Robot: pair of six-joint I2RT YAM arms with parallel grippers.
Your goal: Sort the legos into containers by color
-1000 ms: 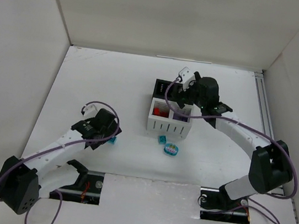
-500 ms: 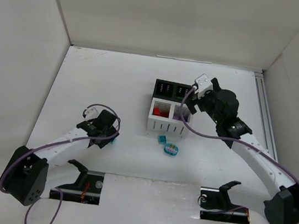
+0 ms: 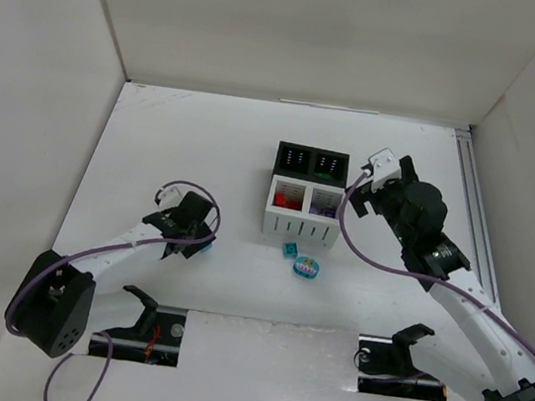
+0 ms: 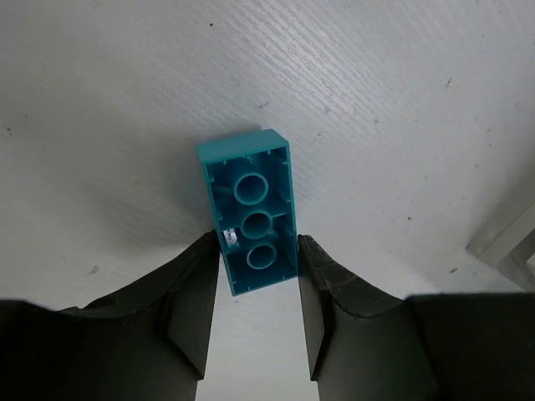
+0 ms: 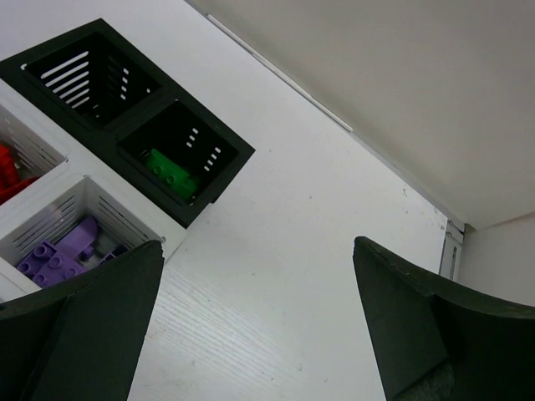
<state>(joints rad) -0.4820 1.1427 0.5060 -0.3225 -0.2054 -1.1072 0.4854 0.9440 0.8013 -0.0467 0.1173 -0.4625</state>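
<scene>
Two robot arms over a white table (image 3: 175, 148), sorting toy bricks into bins.
Nearest, the left gripper (image 4: 256, 261) pinches a teal brick (image 4: 249, 200), hollow underside showing. Mid-table lie a small teal piece (image 3: 289, 250) and an oval piece (image 3: 307, 266). Beyond, the left white bin (image 3: 282, 227) holds red bricks (image 3: 288, 198), and the right white bin (image 3: 319, 232) holds purple bricks (image 5: 58, 255). Behind, a black bin (image 5: 230, 177) holds a green brick (image 5: 170, 171). The right gripper (image 5: 255, 317) hangs spread wide beside the bins.

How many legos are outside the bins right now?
3 visible. A teal brick held in the left gripper; a small teal brick in front of the white bins; an oval piece beside it. More could be hidden.
</scene>
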